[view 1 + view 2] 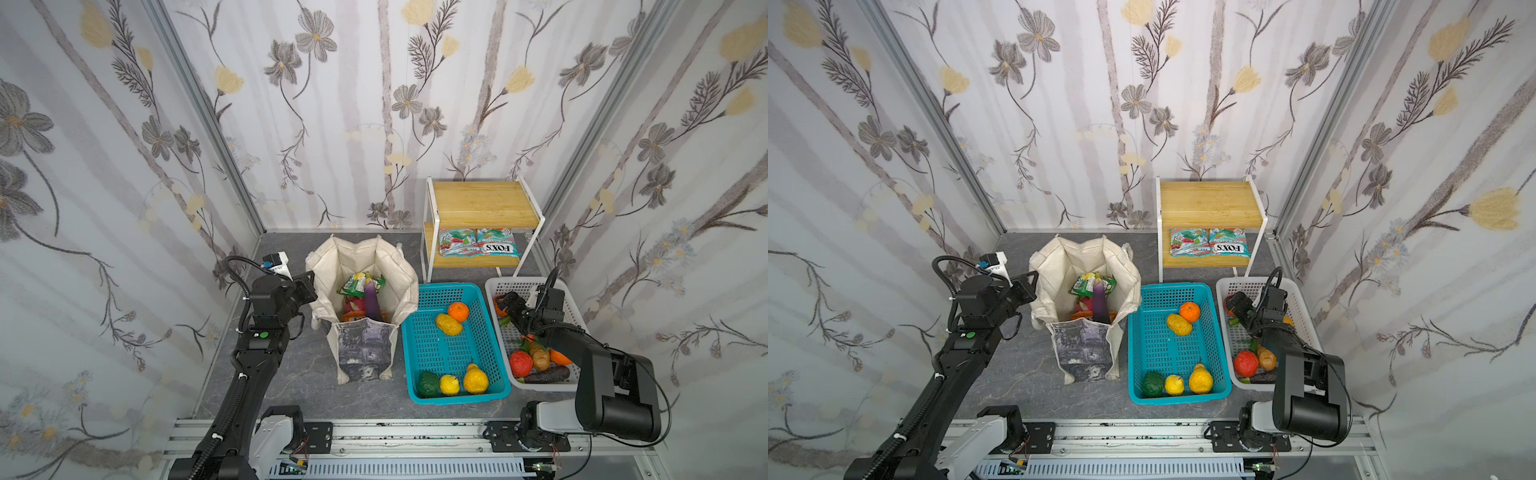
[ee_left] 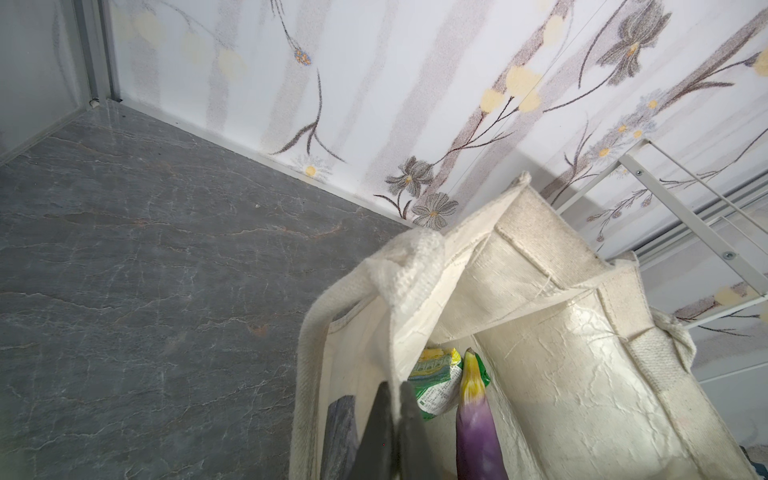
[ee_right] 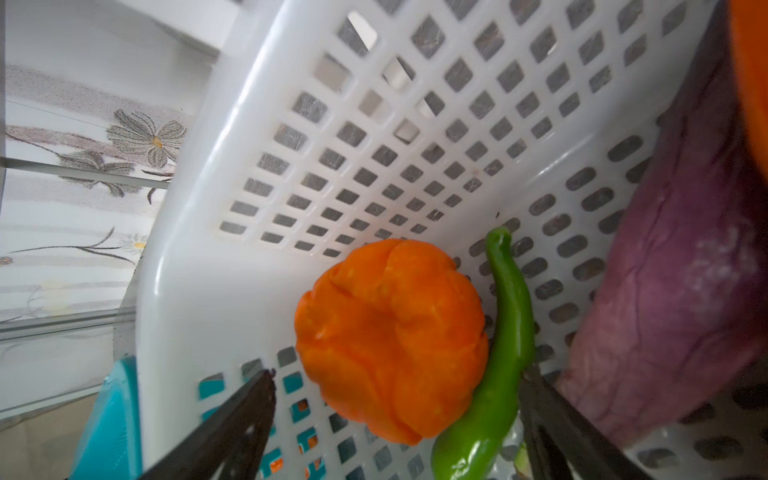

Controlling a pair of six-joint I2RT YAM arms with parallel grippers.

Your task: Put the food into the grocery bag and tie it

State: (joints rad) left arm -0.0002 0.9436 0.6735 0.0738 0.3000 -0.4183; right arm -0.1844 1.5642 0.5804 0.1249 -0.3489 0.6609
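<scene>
In both top views the grocery bag (image 1: 353,257) stands open on the grey table (image 1: 291,374), just left of the teal basket (image 1: 409,365). Inside it a purple eggplant (image 1: 372,301) leans against a green snack packet (image 1: 358,284), with a pink fruit (image 1: 352,306) beside them. The left arm (image 1: 257,349) reaches to the bag's left rim. The teal basket holds an orange (image 1: 458,311), a lemon (image 1: 449,384) and other toy fruit. The white basket (image 1: 496,286) sits right of it, and the right arm (image 1: 598,365) reaches into its far left corner. Two more snack packets (image 1: 496,243) lie on the lower shelf of the rack (image 1: 482,203) at the far side.

In the left wrist view the left gripper (image 2: 395,399) is closed, pinching the bag's cream rim fabric. The eggplant's yellow tip and the green packet show inside the bag.

In the right wrist view the right gripper (image 3: 399,374) is spread wide, low in the white basket. Its jaws flank an orange bell pepper (image 3: 390,336) and a green chili (image 3: 507,316), which touch each other. Nothing is gripped. A purple vegetable (image 3: 673,291) lies just beside the chili.
</scene>
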